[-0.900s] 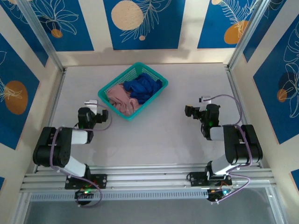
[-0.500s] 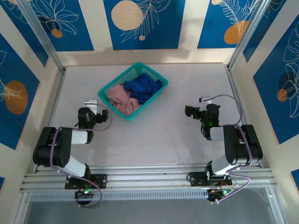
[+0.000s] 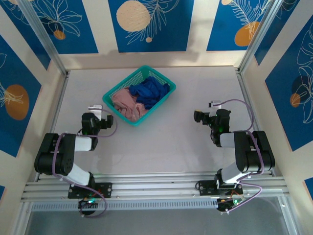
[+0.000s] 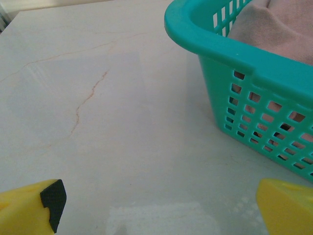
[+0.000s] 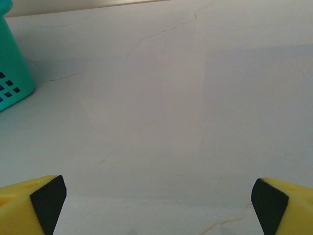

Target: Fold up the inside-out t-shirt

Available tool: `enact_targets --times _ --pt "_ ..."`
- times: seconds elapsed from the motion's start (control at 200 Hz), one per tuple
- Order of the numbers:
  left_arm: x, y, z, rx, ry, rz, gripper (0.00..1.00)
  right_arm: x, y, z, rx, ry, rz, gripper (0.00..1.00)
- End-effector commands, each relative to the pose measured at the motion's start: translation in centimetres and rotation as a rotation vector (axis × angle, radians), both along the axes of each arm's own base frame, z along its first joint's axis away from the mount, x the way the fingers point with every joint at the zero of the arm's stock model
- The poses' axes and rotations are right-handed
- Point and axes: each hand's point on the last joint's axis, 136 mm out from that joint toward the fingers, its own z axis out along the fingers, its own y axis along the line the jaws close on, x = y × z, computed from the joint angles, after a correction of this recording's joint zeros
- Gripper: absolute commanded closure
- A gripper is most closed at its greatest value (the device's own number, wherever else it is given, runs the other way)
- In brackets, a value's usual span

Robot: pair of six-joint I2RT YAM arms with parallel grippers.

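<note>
Left claw (image 4: 159, 196) gapes wide, empty, just beside the teal basket (image 4: 210, 44) of pink cloth (image 4: 279, 24) and blue cloth (image 3: 151, 89); right claw (image 5: 159, 196) gapes wide above the tabletop (image 5: 156, 98).

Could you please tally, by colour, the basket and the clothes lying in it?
teal basket: 1
pink garment: 1
blue garment: 1
Total: 3
</note>
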Motion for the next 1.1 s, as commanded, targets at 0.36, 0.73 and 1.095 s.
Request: enact_targets --times 0.36,0.73,1.095 --pt "-3.9 6.9 8.1 -0.046 -0.003 0.481 0.00 -0.8 -2.4 8.8 0.205 0.016 -0.230 0.01" --pt "2.4 -11.2 8.9 -0.278 0.268 -0.155 0.04 -1.2 10.5 11.1 0.177 0.120 0.147 0.01" --pt "9.8 -21.6 5.9 -0.118 0.523 -0.341 0.00 -0.5 15.7 9.8 0.114 0.221 0.260 0.02"
